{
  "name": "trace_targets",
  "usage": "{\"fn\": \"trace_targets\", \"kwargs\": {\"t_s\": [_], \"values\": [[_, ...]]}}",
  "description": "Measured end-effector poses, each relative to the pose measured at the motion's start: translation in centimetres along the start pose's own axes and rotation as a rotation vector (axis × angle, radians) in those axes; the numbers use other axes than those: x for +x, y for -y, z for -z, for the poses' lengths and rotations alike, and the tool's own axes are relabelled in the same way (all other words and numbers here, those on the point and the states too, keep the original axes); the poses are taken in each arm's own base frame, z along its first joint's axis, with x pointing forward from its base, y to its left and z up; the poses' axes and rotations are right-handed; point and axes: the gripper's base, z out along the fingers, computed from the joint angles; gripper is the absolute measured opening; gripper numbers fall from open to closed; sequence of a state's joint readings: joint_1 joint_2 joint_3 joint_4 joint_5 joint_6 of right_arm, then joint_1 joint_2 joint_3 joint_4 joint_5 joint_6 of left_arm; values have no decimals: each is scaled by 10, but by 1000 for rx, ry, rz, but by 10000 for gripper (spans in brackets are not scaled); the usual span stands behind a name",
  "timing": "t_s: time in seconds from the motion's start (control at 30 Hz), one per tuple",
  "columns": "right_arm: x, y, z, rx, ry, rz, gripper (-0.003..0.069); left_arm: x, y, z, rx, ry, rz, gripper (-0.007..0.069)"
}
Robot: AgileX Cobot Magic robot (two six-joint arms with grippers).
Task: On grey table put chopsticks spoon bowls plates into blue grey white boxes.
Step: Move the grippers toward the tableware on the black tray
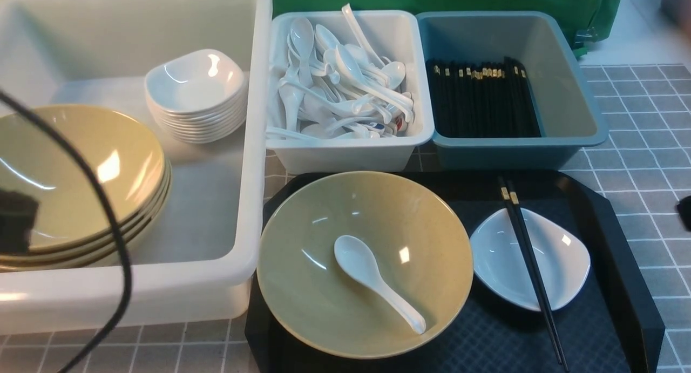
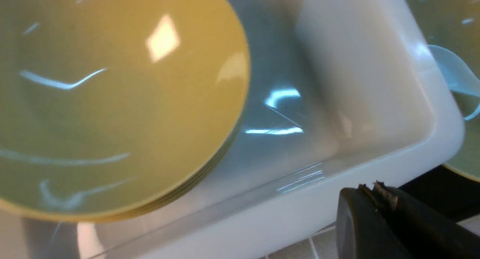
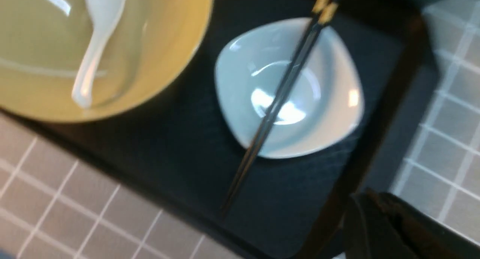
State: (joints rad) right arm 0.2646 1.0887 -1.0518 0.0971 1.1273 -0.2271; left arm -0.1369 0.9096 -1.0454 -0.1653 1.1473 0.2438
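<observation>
Right claw [image 3: 365,199]: jaws closed together, holding nothing, positioned at the right edge of the tray [image 1: 621,265]. Left claw [image 2: 371,187]: jaws closed together, holding nothing, positioned just outside the near wall of the tub [image 1: 253,200].

Nearest on the table [image 1: 642,146] is one black tray. On it stand one olive bowl [image 1: 421,238] and, just beside it to the right, one white plate [image 1: 561,259]. One white spoon [image 1: 372,278] lies inside the bowl, handle toward the near rim. One pair of chopsticks [image 1: 532,270] lies across the plate, gold bands at the far end, tips past the near edge.

Left of the tray sits one large white tub. It contains one stack of bowls [image 1: 70,173], at least four rims visible, and farther back one stack of plates [image 1: 197,92], about nine.

Farthest, side by side and touching: one white box [image 1: 345,157] with a heap of spoons [image 1: 345,87], too tangled to count, and one blue-grey box [image 1: 567,92] with a row of chopsticks [image 1: 480,100], too tightly packed to count.
</observation>
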Motion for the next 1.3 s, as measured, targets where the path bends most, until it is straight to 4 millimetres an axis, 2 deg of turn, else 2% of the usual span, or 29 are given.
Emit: {"fn": "trace_targets", "kwargs": {"t_s": [0.27,0.33,0.47,0.6,0.63,0.7,0.73,0.83,0.93,1.1,1.3], "values": [[-26,-16,-47,-6,-151,94,34,-36,37,-38,131,-60,-236,-11],[-33,-18,-70,-9,-185,91,34,-51,53,-55,150,-65,-318,-11],[-41,-17,-103,18,-218,25,43,-65,77,-75,171,-52,-410,-11],[-44,-13,-133,61,-253,-49,112,-72,96,-97,197,-33,-452,-11],[-45,-13,-136,63,-255,-52,118,-72,96,-98,198,-28,-453,-11],[-46,-12,-148,74,-256,-97,211,-75,100,-110,199,-31,-455,-11],[-47,-12,-149,74,-253,-101,221,-75,100,-112,199,-33,-456,-11],[-49,-12,-166,85,-242,-162,382,-75,102,-125,199,-62,-463,-11],[-50,-10,-177,97,-245,-194,489,-74,103,-133,200,-84,-465,-11],[-49,-1,-188,113,-262,-223,531,-73,104,-136,202,-95,-464,-11],[-48,1,-197,110,-262,-231,519,-74,104,-136,203,-90,-463,-11]]}}
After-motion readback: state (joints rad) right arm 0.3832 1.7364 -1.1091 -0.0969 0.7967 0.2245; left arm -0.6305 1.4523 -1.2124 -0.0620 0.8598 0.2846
